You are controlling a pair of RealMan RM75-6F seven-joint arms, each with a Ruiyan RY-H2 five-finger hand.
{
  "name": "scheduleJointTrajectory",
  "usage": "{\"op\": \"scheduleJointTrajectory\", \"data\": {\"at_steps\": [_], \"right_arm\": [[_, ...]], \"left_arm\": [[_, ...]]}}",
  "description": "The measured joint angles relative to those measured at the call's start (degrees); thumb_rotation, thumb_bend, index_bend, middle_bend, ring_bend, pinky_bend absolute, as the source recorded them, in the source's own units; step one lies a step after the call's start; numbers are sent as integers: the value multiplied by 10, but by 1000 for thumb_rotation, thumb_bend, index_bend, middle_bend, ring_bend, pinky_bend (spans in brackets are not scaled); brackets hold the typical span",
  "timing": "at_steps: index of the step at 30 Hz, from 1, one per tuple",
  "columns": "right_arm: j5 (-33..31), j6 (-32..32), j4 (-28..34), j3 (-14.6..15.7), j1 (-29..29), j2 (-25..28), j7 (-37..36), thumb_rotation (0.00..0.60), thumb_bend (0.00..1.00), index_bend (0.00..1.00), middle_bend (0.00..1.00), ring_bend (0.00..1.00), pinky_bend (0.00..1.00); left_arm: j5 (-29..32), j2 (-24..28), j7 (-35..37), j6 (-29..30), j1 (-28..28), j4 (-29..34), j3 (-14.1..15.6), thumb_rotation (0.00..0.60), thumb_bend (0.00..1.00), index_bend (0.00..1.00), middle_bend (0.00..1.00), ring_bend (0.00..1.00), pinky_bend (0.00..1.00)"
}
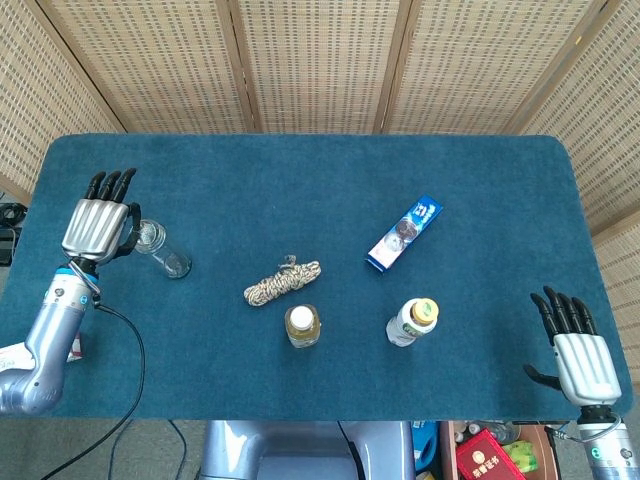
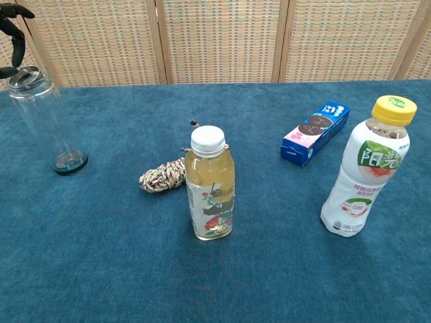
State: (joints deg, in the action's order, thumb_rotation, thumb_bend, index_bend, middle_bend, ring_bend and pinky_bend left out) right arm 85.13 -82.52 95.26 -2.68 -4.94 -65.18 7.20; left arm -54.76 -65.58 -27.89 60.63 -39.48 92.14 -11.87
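My left hand (image 1: 98, 226) hovers at the table's left side, fingers stretched out and apart, holding nothing. Right beside it stands a tall clear glass jar (image 1: 162, 247) (image 2: 46, 121); in the chest view the dark fingertips (image 2: 9, 27) sit just by the jar's rim, and contact cannot be judged. At the front right corner my right hand (image 1: 578, 352) is spread open and empty, far from every object. Nearest to it is a yellow-capped bottle (image 1: 413, 322) (image 2: 367, 168).
A white-capped bottle of amber drink (image 1: 302, 326) (image 2: 210, 185) stands front centre, with a coiled rope (image 1: 282, 282) (image 2: 161, 176) just behind it. A blue biscuit box (image 1: 405, 233) (image 2: 316, 132) lies right of centre. Woven screens (image 1: 320, 60) back the blue table (image 1: 300, 180).
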Motion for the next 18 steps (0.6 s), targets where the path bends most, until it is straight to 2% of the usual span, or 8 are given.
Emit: {"op": "scheduleJointTrajectory", "data": {"at_steps": [6, 18], "right_arm": [[-1, 1, 1, 0, 0, 1, 0, 600, 24, 0, 0, 0, 35], [-1, 1, 2, 0, 0, 2, -1, 600, 24, 0, 0, 0, 35]], "left_arm": [[9, 1, -10, 4, -2, 3, 0, 600, 416, 371, 0, 0, 0], [2, 7, -1, 14, 0, 16, -1, 600, 414, 295, 0, 0, 0]]}}
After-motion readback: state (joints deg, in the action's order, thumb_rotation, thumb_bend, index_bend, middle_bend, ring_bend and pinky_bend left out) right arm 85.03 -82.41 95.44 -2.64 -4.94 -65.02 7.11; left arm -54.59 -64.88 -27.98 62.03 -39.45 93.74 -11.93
